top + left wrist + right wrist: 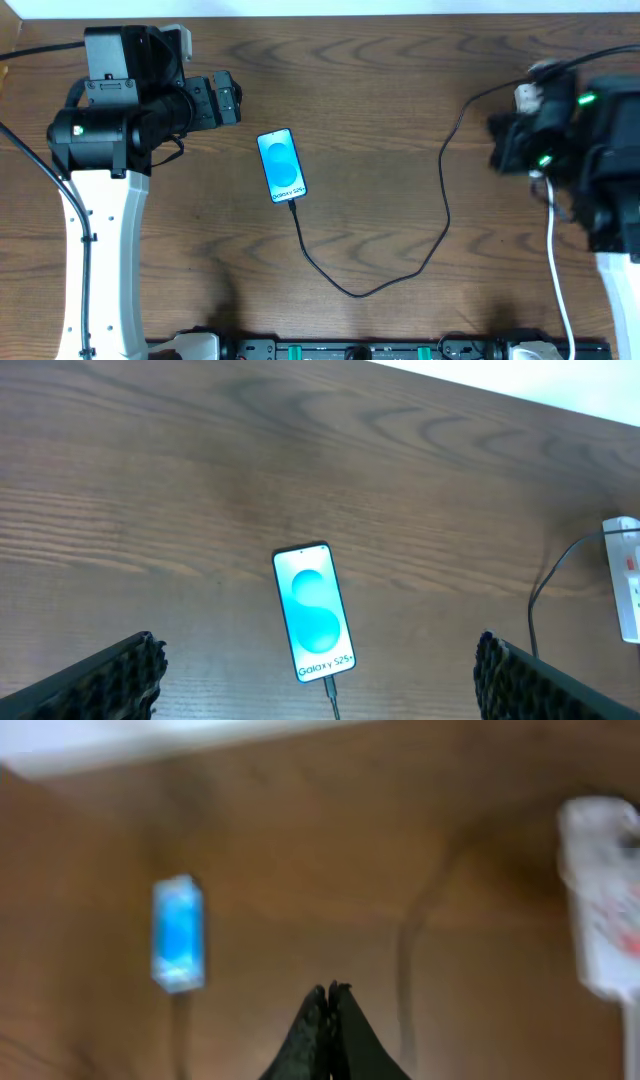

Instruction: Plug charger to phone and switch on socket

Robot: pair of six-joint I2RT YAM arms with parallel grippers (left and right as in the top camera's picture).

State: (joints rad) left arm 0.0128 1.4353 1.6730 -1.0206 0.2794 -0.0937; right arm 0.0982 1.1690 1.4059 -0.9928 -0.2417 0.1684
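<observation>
The charger (pixel 441 215) cable curves across the table (pixel 400 80), its tip at the lower edge of the face-up phone (pixel 280 165). The left gripper (pixel 318 660) hangs spread wide above the phone. The right gripper (pixel 328 1005) is pressed together, empty, near the socket (pixel 627 580).

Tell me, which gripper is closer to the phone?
Left. In the overhead view the left gripper is just up and left of the phone. The right gripper is far on the other side, by the socket.
</observation>
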